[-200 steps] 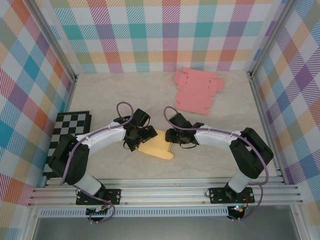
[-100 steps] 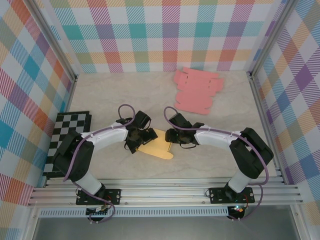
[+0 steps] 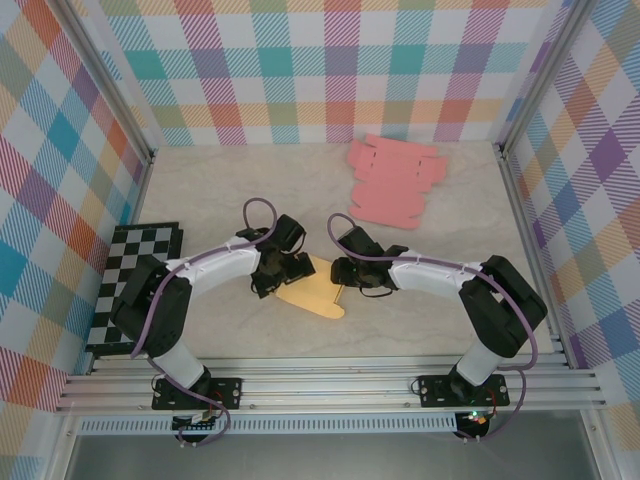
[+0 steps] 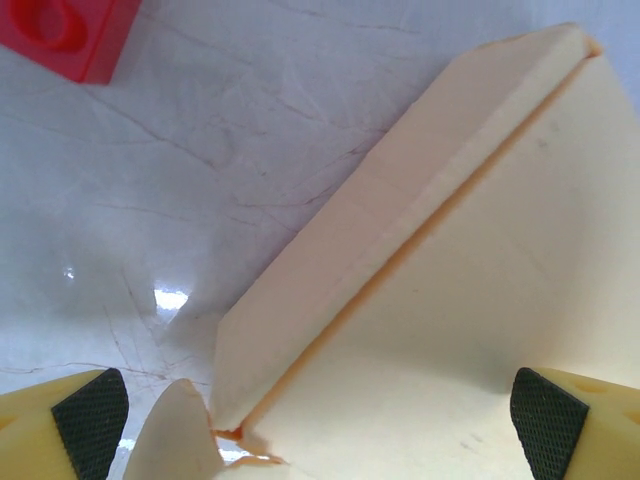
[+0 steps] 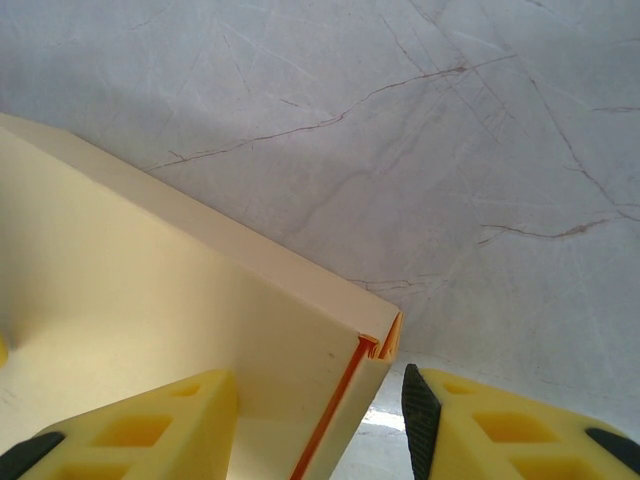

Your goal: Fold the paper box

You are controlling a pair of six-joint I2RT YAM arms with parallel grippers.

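A pale marbled table (image 3: pixel 200 190) sits inside bright plaid walls (image 3: pixel 300 70).

Cream paper box (image 5: pixel 150 300) wall between yellow pincer (image 5: pixel 320 420) fingers (image 5: pixel 150 420), over marbled table (image 5: pixel 400 130).

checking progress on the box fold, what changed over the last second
The left gripper edged slightly right and toward the back along the yellow box, jaws wide open. The right gripper stayed on the box's right wall, and the pink sheets stayed put.
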